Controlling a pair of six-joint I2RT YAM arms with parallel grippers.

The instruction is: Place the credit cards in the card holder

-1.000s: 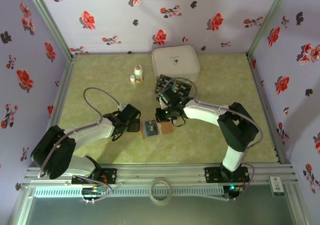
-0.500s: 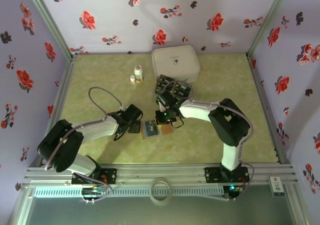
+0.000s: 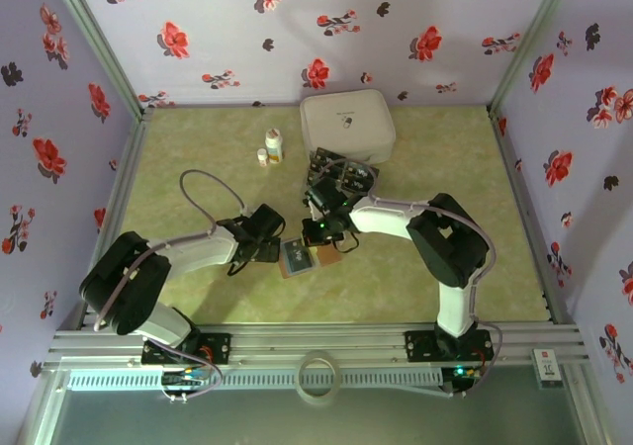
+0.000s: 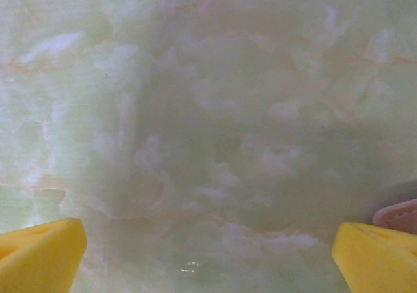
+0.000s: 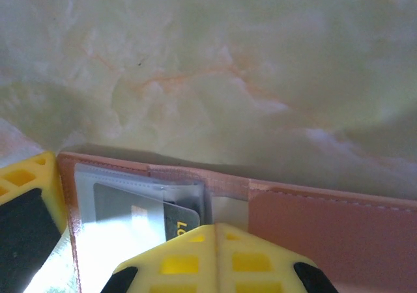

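Observation:
The reddish-brown card holder point(image 3: 309, 256) lies open on the table between the arms. In the right wrist view a dark credit card point(image 5: 163, 215) sits partly inside the card holder's point(image 5: 326, 221) clear pocket. My right gripper point(image 5: 217, 229) is shut, with its tips down at that card's edge. My left gripper point(image 4: 208, 247) stands wide open over bare table, and its right finger point(image 4: 378, 257) is beside the holder's pink edge point(image 4: 399, 215). From above, the left gripper point(image 3: 265, 245) is at the holder's left side and the right gripper point(image 3: 322, 231) at its top. Several more credit cards point(image 3: 342, 172) lie by the white case.
A large white case point(image 3: 347, 127) stands at the back centre, with two small white bottles point(image 3: 273, 145) to its left. Flowered walls close in the table on three sides. A tape roll point(image 3: 318, 377) lies on the front rail.
The right arm's elbow has swung left and its gripper has stayed over the holder. The left arm's rear links have moved right while its gripper stayed by the holder.

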